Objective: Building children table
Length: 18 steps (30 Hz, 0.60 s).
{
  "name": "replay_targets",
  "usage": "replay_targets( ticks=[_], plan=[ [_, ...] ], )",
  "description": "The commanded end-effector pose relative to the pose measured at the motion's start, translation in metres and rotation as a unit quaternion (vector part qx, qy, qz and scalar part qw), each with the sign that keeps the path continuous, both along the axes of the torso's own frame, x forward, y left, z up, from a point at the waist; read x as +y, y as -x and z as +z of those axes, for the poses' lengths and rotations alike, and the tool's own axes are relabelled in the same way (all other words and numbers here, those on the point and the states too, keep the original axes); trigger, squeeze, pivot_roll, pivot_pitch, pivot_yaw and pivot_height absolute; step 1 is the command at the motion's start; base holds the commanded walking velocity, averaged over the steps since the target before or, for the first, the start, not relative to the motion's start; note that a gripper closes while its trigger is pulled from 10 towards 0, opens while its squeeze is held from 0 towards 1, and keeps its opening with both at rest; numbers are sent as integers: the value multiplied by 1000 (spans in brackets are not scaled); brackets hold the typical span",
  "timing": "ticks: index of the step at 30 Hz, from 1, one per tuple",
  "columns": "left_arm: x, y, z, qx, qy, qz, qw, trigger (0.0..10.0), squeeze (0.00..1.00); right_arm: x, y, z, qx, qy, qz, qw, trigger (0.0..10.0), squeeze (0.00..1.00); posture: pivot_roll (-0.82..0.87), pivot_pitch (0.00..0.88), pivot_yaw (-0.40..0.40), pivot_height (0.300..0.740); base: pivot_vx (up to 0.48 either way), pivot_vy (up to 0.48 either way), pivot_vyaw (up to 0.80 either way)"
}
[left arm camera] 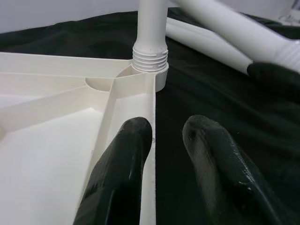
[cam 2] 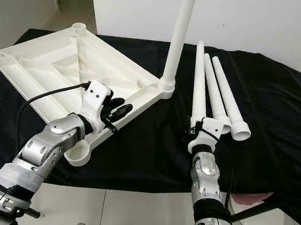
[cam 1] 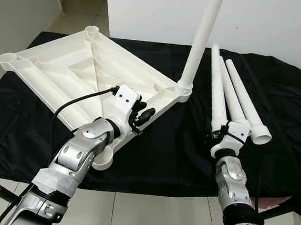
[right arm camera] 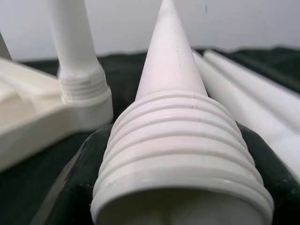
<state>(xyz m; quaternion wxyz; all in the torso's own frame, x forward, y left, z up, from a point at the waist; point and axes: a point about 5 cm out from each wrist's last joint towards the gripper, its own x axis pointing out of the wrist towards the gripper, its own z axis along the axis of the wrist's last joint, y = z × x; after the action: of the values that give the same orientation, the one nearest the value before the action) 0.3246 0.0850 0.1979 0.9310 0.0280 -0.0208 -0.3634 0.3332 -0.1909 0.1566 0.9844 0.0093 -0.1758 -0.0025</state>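
White table panel point(cam 1: 86, 67) lies upside down on the left of the black cloth point(cam 1: 173, 151), ribs and corner sockets facing up (its left corner socket juts past the cloth's left edge). One leg point(cam 1: 202, 38) already stands upright in the panel's right corner socket, its threaded collar showing above the rim. The left pincer point(cam 1: 144, 115) sits at the panel's near-right edge, its two black fingers point(left arm camera: 119, 173) parted a little, one over the rim and one over the cloth, with nothing clamped between them. To the right, three loose legs lie side by side, running near to far. The right pincer point(cam 1: 227, 134) is closed around the threaded near end of the leftmost leg point(right arm camera: 173, 140). Just beside it lie the middle leg point(cam 1: 229, 90) and the right leg point(cam 1: 246, 100).
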Motion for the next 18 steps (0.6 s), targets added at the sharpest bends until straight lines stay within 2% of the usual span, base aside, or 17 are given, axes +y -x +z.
replay_targets(
  ticks=[1,4,5,7,9,13,17,18],
  plan=[
    [0,3,5,10,7,-92,996,10000,0,12,3,23,-65,4,35,997,10000,0,49,35,15,740,0,0,0],
    [5,0,14,11,28,-99,995,10000,0,20,3,44,-101,7,60,993,10000,0,47,32,18,740,0,0,0],
    [5,0,14,11,28,-99,995,10000,0,20,3,44,-101,7,60,993,10000,0,47,32,18,740,0,0,0],
    [9,-3,20,13,40,-107,993,10000,0,26,3,66,-145,29,72,986,10000,0,43,28,24,740,0,0,0],
    [9,-3,20,13,40,-107,993,10000,0,26,3,66,-145,29,72,986,10000,0,43,28,24,740,0,0,0],
    [14,-3,28,17,58,-129,990,10000,0,37,7,115,-232,55,98,966,10000,0,40,26,28,740,0,0,0],
    [14,-3,29,15,58,-138,989,10000,0,39,10,130,-258,55,104,959,10000,0,38,22,28,740,0,0,0],
    [15,-3,30,15,58,-139,988,10000,0,41,13,144,-283,61,108,951,10000,0,37,20,31,740,0,0,0]
  ],
)
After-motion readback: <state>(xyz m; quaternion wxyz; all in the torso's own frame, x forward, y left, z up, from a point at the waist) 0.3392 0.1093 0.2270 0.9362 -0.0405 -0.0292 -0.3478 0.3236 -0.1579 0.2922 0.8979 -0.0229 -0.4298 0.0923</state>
